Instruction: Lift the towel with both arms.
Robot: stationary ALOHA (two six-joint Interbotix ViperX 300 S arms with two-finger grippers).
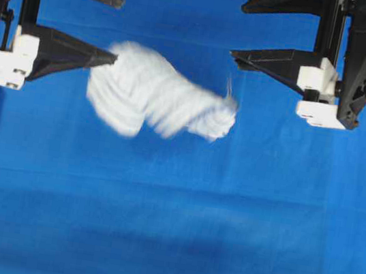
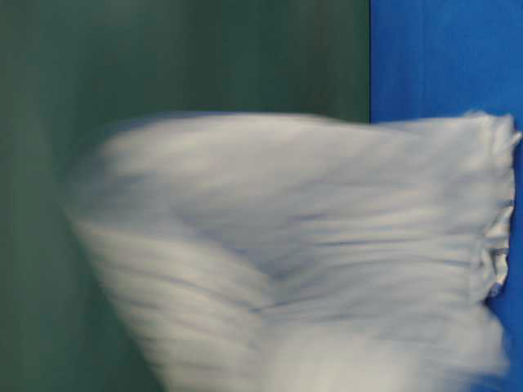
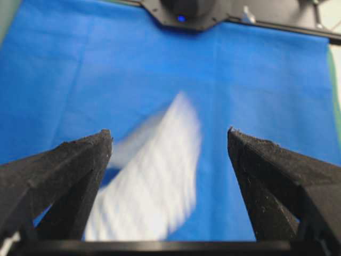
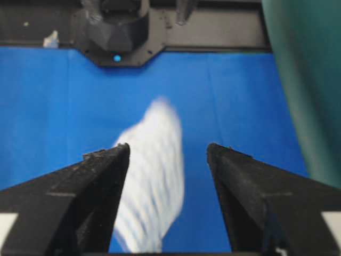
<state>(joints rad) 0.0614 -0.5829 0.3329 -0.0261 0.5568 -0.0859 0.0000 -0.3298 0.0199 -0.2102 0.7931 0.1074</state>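
The towel (image 1: 154,98), white with thin grey-blue stripes, shows motion-blurred and bunched over the blue sheet between the two arms. It is in the air. My left gripper (image 1: 118,31) is open; its lower fingertip (image 1: 111,61) meets the towel's left end in the overhead view. My right gripper (image 1: 239,29) is open and stands apart from the towel's right end. In the left wrist view the towel (image 3: 160,181) lies ahead between the spread fingers of the gripper (image 3: 170,133). In the right wrist view the towel (image 4: 154,176) is by the left finger of the gripper (image 4: 168,148). The towel (image 2: 310,245) fills the table-level view.
The plain blue sheet (image 1: 175,232) covers the table. A black arm base (image 3: 186,13) stands at the sheet's far edge in the left wrist view, and another base (image 4: 114,32) in the right wrist view. A green surface (image 4: 309,80) borders the sheet.
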